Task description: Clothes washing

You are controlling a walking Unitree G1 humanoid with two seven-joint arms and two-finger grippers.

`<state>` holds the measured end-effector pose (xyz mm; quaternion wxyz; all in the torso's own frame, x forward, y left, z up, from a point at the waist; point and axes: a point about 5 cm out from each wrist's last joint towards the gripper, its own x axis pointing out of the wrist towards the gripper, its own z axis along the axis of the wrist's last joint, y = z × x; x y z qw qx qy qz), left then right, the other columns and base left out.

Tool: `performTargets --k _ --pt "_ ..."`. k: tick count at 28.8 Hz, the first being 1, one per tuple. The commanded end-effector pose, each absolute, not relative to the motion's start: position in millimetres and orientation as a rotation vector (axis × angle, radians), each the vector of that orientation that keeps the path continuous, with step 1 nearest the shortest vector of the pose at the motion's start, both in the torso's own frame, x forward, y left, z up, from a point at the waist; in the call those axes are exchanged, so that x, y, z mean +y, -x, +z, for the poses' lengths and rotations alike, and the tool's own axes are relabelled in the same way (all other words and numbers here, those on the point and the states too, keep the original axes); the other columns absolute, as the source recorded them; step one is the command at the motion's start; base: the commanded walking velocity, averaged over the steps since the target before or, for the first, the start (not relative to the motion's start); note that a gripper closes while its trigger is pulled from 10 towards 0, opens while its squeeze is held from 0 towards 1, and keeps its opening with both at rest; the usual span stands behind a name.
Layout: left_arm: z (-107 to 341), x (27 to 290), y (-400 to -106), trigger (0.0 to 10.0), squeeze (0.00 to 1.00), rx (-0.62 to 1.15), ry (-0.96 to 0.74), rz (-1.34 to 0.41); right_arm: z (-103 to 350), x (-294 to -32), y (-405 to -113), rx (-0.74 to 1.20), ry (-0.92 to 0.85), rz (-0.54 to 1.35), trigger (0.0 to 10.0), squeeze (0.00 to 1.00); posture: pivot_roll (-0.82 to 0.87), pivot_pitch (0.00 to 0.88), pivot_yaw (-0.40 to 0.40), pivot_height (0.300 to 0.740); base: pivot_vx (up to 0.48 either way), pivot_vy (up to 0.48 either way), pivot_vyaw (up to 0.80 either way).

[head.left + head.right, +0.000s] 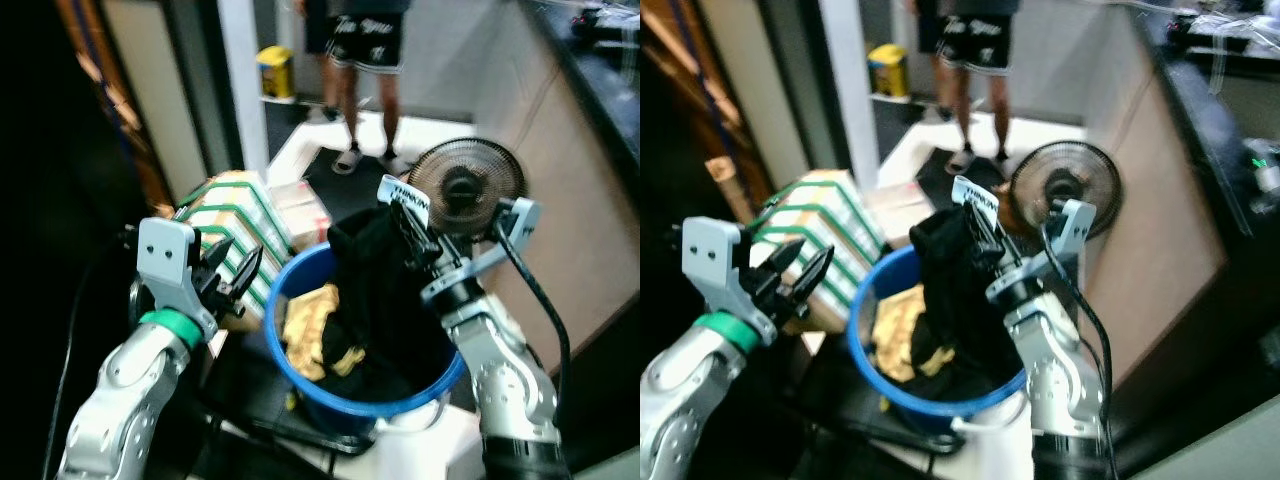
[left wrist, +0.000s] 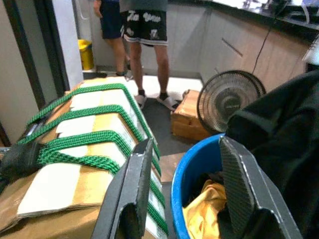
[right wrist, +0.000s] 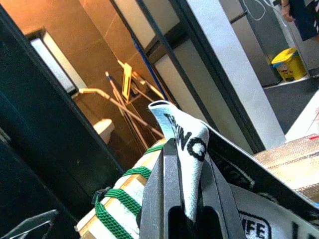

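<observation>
From the head camera I see the right gripper (image 1: 408, 222) clamped on a black garment (image 1: 375, 290) by its white printed band, holding it up over the blue bucket (image 1: 300, 268). Most of the cloth hangs down inside, next to a yellow cloth (image 1: 305, 330). My worry here is the thin hold: the fingers pinch only the band, so a jerk could pull it loose and drop the garment half over the rim.

The left gripper (image 1: 228, 278) sits just beside the bucket, fingers spread, empty. A strapped box (image 1: 240, 225) is close behind it, and a fan (image 1: 466, 185) stands right behind my right arm; swinging back could knock it. A person (image 1: 362, 60) stands farther off.

In the left wrist view, the fingers (image 2: 130, 199) frame the bucket rim (image 2: 192, 164). Closing carelessly could tip the bucket.

In the right wrist view, the white band (image 3: 185, 144) is squeezed between the fingers, with only a narrow strip caught. The green straps (image 3: 117, 204) of the box lie below, where a trailing hem might snag.
</observation>
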<state>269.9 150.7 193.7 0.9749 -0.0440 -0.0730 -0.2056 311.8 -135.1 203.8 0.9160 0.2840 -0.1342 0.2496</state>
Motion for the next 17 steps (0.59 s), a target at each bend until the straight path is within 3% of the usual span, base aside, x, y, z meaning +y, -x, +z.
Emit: performTargets --k 1,5,17 --pt "192.7 152.9 -269.3 10.0 0.00 -0.136 0.085 -0.409 204.0 -133.2 -310.7 -0.280 -0.585 0.520 10.0 0.00 0.16 0.000 0.057 0.740 0.000 0.390 0.00" --pt "192.8 153.1 -269.2 10.0 0.00 -0.136 0.085 -0.409 204.0 -133.1 -311.0 -0.279 -0.584 0.522 10.0 0.00 0.16 0.000 0.057 0.740 0.000 0.375 0.00" --pt "193.7 154.1 -269.4 10.0 0.00 -0.143 0.077 -0.407 204.4 -132.5 -311.5 -0.282 -0.585 0.524 10.0 0.00 0.16 0.000 0.058 0.740 0.000 0.000 0.00"
